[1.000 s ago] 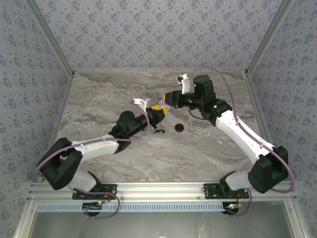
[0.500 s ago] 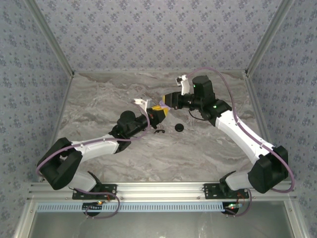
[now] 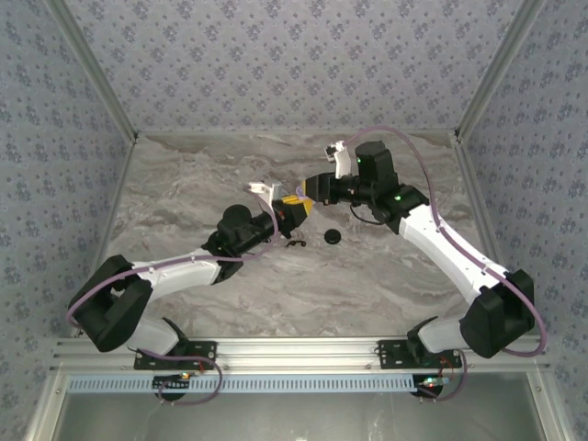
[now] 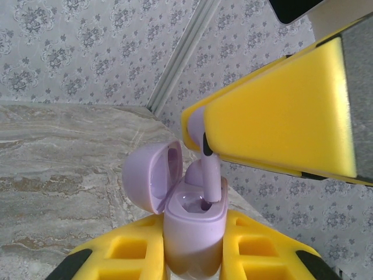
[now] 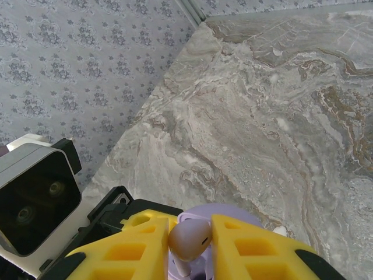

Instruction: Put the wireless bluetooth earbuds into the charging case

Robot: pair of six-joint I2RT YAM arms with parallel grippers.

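left jaws: clamped on the charging case (image 4: 195, 236), yellow pads (image 4: 125, 256) pressed against both sides of its body
right jaws: part open around one earbud (image 5: 187, 238), its head between the fingertips
charging case: pale lilac, held upright above the table (image 3: 184, 184), lid (image 4: 151, 178) hinged open to the left in the left wrist view
earbud: pale lilac, stem pointed down, lower end sat at the open top of the case, head above the rim
meeting spot: both jaws tip to tip over mid-table, toward the far side in the top view
black disc (image 3: 332, 237): lay flat on the table, near the jaws, untouched
black curved piece (image 3: 295, 243): lay on the table left of the disc, apart from it
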